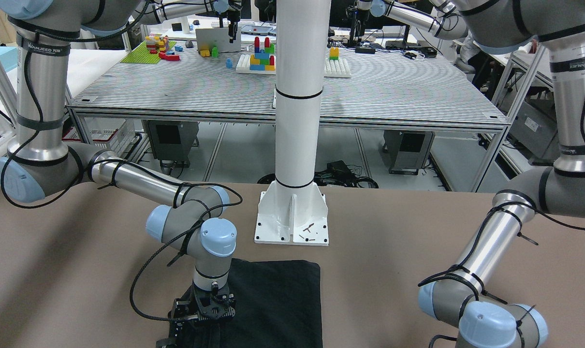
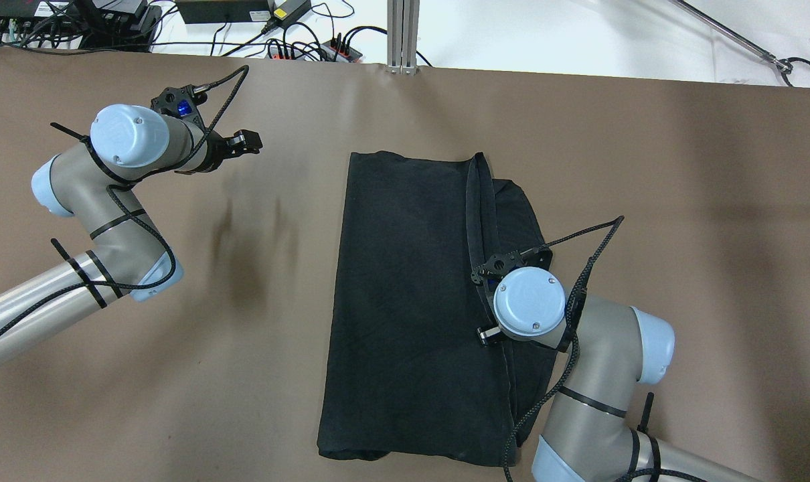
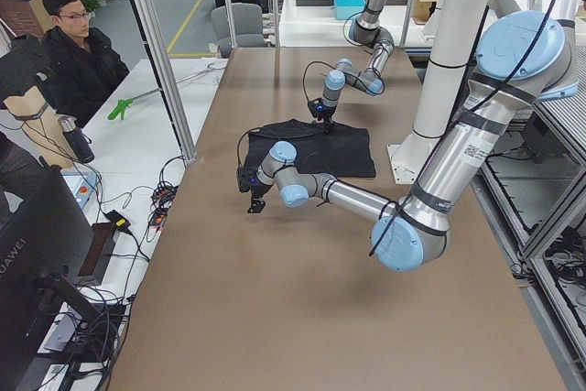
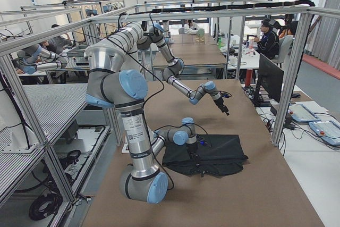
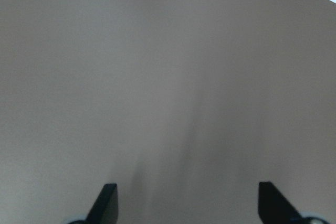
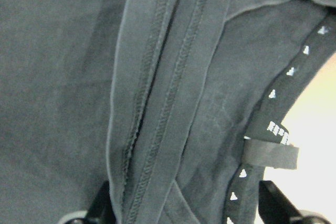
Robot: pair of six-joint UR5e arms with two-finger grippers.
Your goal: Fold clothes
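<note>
We see a matte brown table (image 2: 646, 167) carrying a smooth, round white pillar (image 1: 297, 121). Just before the pillar's square base lies the black garment (image 2: 412, 301), a soft folded rectangle. Farther from the pillar, the right gripper (image 6: 185, 209) stands spread over its stitched hem (image 6: 152, 103). The left gripper (image 5: 186, 188), well apart from the pillar, gapes above bare table.
</note>
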